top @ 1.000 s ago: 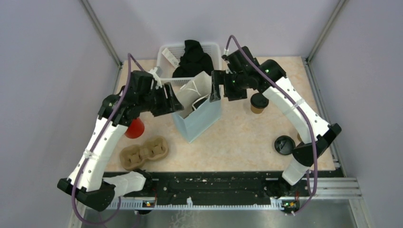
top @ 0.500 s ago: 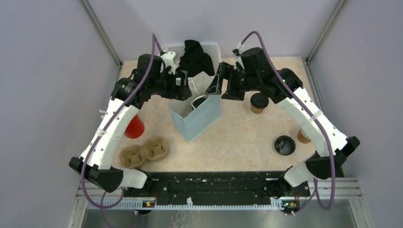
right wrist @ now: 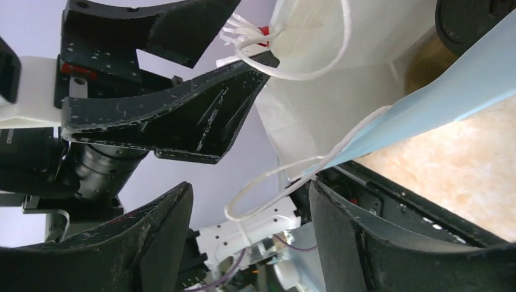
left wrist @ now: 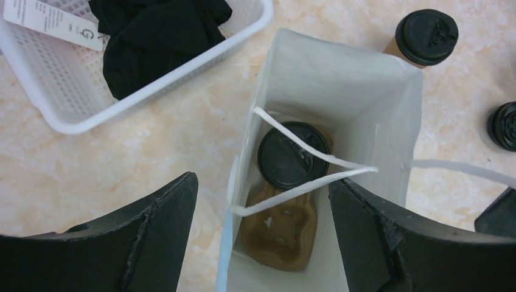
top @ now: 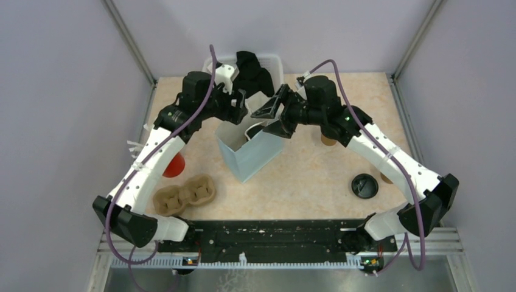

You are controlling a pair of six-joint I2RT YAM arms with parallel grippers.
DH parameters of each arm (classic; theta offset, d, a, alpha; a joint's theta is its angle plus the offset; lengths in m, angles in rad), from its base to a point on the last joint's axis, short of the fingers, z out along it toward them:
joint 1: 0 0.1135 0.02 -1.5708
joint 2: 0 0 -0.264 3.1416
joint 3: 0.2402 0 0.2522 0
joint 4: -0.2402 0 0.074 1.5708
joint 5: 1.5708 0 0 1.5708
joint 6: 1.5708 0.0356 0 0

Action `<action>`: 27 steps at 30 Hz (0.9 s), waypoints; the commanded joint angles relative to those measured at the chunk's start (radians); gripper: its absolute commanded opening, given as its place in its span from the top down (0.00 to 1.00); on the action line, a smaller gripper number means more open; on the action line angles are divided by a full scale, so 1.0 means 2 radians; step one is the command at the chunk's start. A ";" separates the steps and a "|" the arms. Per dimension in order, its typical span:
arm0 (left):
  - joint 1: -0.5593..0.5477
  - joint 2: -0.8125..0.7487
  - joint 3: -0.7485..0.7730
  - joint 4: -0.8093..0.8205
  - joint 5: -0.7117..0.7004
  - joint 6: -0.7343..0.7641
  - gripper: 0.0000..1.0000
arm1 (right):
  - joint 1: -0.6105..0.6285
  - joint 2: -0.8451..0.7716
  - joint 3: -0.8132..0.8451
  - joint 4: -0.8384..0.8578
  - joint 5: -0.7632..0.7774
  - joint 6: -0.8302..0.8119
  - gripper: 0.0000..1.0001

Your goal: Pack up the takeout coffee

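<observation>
Plainly the takeout coffee [left wrist: 280, 161] is in the bag. The left wrist view looks straight down on its black lid, and the cup is seated in one well of a moulded brown carrier [left wrist: 277, 234] on the floor of the pale blue paper bag [left wrist: 341, 79].

It should handle as a light, thin-walled paper cup that dents under a hard squeeze. The plastic lid is only pressed on, so I would not trust it to bear a lift. The best hold is probably around the kraft wall just under the lid rim, with the cup kept upright. Whether there is liquid inside cannot be told from here.

The left gripper [left wrist: 261, 182] hangs over the bag mouth with its jaws spread wide and a white string handle between them. The right gripper [right wrist: 246, 191] is also spread. A white string handle [right wrist: 268, 182] loops through the gap, but it looks slack and not pinched — though that view is cluttered.

- **Bag:** it stands upright and open, and its two handles fall across the opening.
- **Second lidded cup [left wrist: 426, 38]:** it stands on the table just beyond the bag.
- **Loose black lid [top: 364, 185]:** it lies well apart, to the right.
- **White mesh basket [left wrist: 55, 103]:** it holds a crumpled black cloth [left wrist: 158, 42] and sits behind the bag.
- **Second carrier [top: 184, 196]:** it lies empty at the near left, with a red cup [top: 175, 165] beside it, half hidden by the left arm.
</observation>
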 commanded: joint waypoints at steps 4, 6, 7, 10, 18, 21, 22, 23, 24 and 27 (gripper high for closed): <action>0.001 0.014 0.013 0.070 -0.027 -0.049 0.31 | 0.010 -0.010 -0.017 0.082 0.007 0.085 0.38; 0.001 0.008 0.005 0.082 -0.033 -0.079 0.37 | 0.012 -0.009 -0.022 0.087 0.012 0.091 0.44; 0.001 0.006 0.002 0.088 -0.033 -0.094 0.41 | 0.013 -0.010 -0.023 0.086 0.016 0.092 0.49; 0.001 0.001 0.001 0.100 -0.035 -0.133 0.51 | 0.015 -0.015 -0.023 0.071 0.031 0.087 0.61; 0.014 -0.001 0.002 0.069 -0.085 -0.237 0.69 | 0.006 -0.050 -0.069 0.048 0.048 0.078 0.89; 0.033 0.004 -0.001 0.053 -0.054 -0.271 0.74 | -0.010 -0.055 -0.078 0.034 0.031 0.033 0.90; 0.043 0.005 -0.004 0.050 -0.036 -0.280 0.77 | -0.018 -0.056 -0.082 0.032 0.017 0.012 0.90; 0.052 0.005 -0.007 0.047 -0.022 -0.291 0.78 | -0.024 -0.058 -0.088 0.036 -0.001 -0.011 0.90; 0.061 0.006 -0.012 0.044 -0.008 -0.301 0.81 | -0.032 -0.058 -0.096 0.045 -0.021 -0.030 0.91; 0.095 0.004 -0.031 0.037 0.046 -0.335 0.88 | -0.052 -0.047 -0.104 0.048 -0.074 -0.100 0.97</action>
